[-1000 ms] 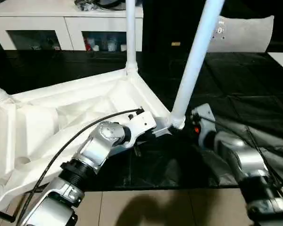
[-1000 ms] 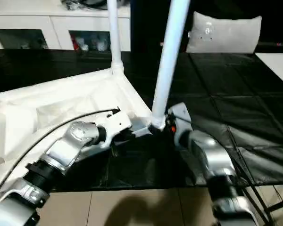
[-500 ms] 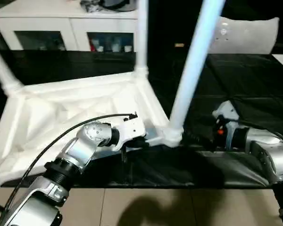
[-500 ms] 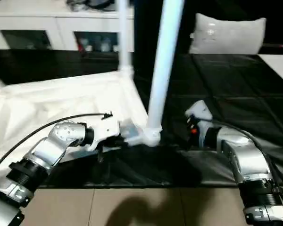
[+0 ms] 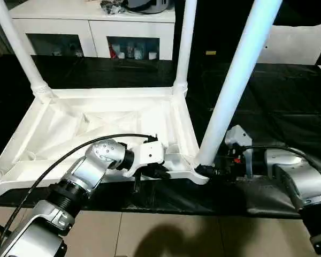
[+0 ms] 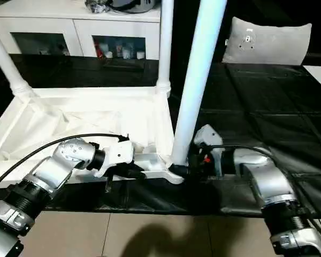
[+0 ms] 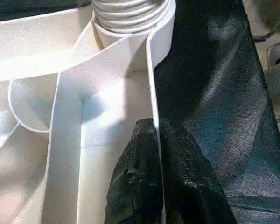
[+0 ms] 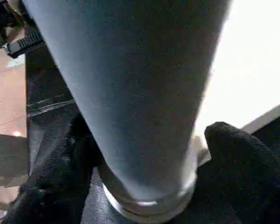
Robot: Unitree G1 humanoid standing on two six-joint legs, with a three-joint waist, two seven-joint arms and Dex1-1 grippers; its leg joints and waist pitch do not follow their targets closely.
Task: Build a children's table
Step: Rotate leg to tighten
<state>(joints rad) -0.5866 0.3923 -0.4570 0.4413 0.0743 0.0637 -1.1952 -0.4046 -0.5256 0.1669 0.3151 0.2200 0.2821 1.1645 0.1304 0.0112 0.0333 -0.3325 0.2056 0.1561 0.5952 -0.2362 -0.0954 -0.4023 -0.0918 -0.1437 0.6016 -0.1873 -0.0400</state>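
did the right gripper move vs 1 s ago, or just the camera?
Yes. Judged against the near-corner leg, the right gripper moved: it went out to the robot's right, clear of the leg, then came back to the base of the leg, its fingers now either side.

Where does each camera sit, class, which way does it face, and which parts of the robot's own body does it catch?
Left eye view: head camera, facing forward and down at the upturned white plastic ribbed tabletop; both silver forearms show.
Right eye view: same head, same scene.
Left wrist view: along the left gripper, whose black fingers pinch the tabletop's rim.
Right wrist view: along the right gripper, its fingers either side of the long white tube leg.
Shared: the leg's corner socket.
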